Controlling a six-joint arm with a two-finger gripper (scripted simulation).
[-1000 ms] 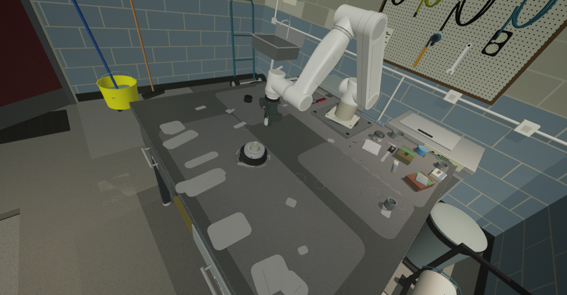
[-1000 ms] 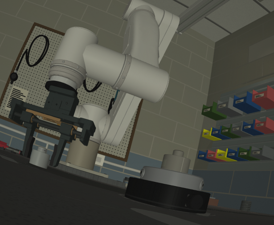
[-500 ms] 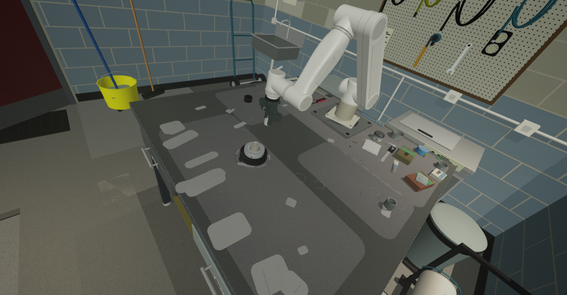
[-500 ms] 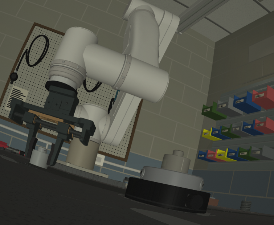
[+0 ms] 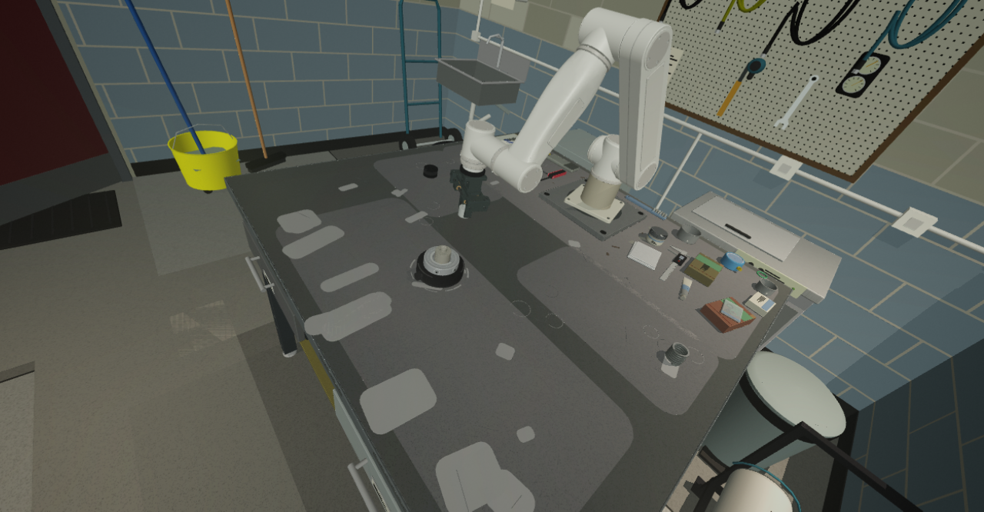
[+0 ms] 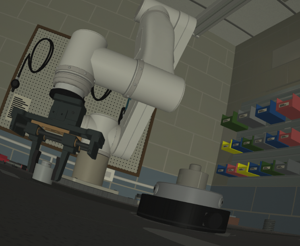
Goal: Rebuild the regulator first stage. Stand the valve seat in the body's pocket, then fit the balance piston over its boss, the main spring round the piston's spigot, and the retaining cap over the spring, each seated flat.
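Observation:
The valve seat [image 6: 192, 175] stands upright in the pocket of the regulator body [image 6: 183, 206], a grey disc on a black base in the middle of the bench [image 5: 437, 267]. Far behind it, near the arm's base, the pale balance piston [image 6: 42, 172] stands on the bench top with my gripper [image 6: 45, 173] closed round it [image 5: 466, 212]. The main spring [image 5: 677, 354] stands alone near the bench's right edge, and shows small at the far right in the second side camera [image 6: 268, 224]. A small black cap [image 5: 431, 170] lies at the back of the bench.
A yellow bucket [image 5: 204, 158] with a mop stands off the bench's far corner. Small boxes, a tube and tape [image 5: 709, 272] crowd the right rear of the bench beside a grey case [image 5: 757, 241]. A large round bin stands past the right edge.

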